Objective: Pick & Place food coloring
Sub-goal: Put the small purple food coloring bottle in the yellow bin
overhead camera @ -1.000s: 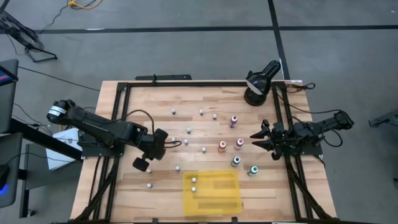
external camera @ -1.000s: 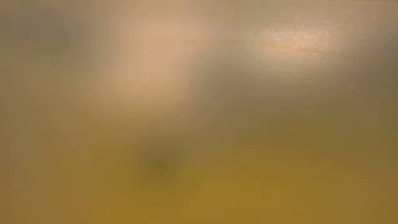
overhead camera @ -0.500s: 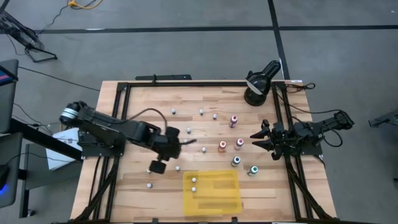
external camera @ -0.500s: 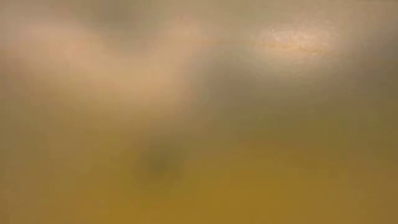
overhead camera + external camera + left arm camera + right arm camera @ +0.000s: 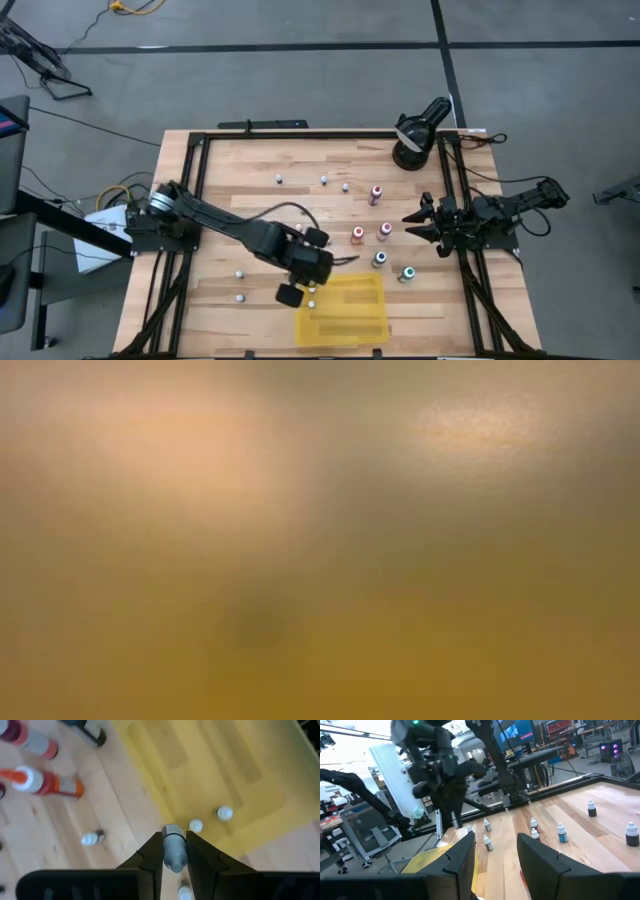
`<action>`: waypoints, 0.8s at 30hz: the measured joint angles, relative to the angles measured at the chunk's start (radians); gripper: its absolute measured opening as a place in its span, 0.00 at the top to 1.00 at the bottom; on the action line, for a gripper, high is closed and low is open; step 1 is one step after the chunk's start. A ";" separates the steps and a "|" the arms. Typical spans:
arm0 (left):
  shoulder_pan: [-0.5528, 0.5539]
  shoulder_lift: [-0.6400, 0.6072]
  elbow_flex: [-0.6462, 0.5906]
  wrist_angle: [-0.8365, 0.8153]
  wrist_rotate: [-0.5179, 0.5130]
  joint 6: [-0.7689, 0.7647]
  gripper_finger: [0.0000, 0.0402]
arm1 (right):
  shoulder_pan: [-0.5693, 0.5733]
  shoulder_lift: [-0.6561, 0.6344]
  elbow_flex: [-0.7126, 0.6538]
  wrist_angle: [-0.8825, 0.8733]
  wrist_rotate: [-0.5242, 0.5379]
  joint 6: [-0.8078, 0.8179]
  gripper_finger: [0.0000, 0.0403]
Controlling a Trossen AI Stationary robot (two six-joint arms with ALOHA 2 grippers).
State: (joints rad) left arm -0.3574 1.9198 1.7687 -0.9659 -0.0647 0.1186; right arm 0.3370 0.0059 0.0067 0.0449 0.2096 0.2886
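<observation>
Careful: your left gripper (image 5: 174,851) pinches a small bottle (image 5: 174,853) just above the yellow tray's (image 5: 355,315) ten-o'clock corner, so releasing early could topple the two bottles (image 5: 210,819) inside.

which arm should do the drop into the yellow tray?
Left. Its gripper already holds a bottle at the yellow tray's edge; the right gripper sits open at the table's right side.

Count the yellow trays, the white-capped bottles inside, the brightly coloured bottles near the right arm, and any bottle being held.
Yellow tray: 1
White-capped bottles in the tray: 2
Coloured bottles: 5
Bottle held in the left gripper: 1
Total: 9
</observation>
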 joint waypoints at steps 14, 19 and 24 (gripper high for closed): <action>-0.044 0.204 0.193 -0.046 -0.001 -0.063 0.86 | 0.000 0.000 0.000 0.000 0.000 0.000 0.66; -0.046 0.250 0.192 -0.040 0.003 -0.063 0.86 | 0.000 0.000 0.000 0.000 0.000 0.000 0.66; -0.048 0.297 0.188 -0.037 0.008 -0.071 0.86 | 0.000 0.001 0.000 0.001 0.000 0.000 0.66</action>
State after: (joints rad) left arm -0.4049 2.2165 1.9572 -1.0025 -0.0570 0.0479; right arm 0.3370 0.0071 0.0067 0.0456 0.2096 0.2886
